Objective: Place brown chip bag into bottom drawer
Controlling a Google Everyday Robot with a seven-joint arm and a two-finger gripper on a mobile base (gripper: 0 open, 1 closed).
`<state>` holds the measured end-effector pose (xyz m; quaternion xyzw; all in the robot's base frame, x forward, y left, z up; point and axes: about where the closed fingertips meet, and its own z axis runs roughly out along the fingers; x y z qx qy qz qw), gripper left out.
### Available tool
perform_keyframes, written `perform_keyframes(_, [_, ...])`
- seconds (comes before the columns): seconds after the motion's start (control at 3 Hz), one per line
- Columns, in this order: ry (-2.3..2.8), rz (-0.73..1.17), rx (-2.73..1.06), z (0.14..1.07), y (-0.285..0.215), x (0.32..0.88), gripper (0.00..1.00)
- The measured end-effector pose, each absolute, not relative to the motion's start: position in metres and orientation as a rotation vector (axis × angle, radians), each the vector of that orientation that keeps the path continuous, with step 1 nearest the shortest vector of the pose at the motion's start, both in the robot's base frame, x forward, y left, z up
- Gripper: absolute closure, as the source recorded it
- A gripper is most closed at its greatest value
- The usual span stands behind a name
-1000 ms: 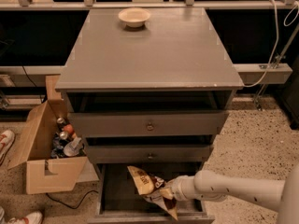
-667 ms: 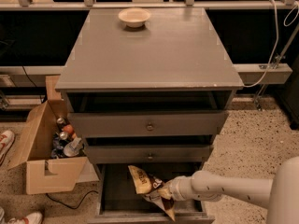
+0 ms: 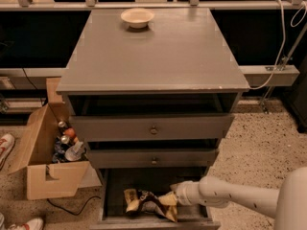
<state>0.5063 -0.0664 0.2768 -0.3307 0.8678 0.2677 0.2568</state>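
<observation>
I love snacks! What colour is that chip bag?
The chip bag is dark brown with tan-yellow ends, camera view; gripper at its right end.

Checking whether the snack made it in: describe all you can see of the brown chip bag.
The crinkly brown chip bag has a dark brown middle and tan-yellow ends, like crumpled foil. It lies crosswise inside the open grey bottom drawer, near its front. The white arm's gripper is at its right end in the view; it has let go of the bag.
</observation>
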Motion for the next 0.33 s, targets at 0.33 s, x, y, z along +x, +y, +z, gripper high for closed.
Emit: perform_keyframes(0.33, [2.318, 0.754, -0.835, 0.2871, -0.0855, 0.5152, 0.0])
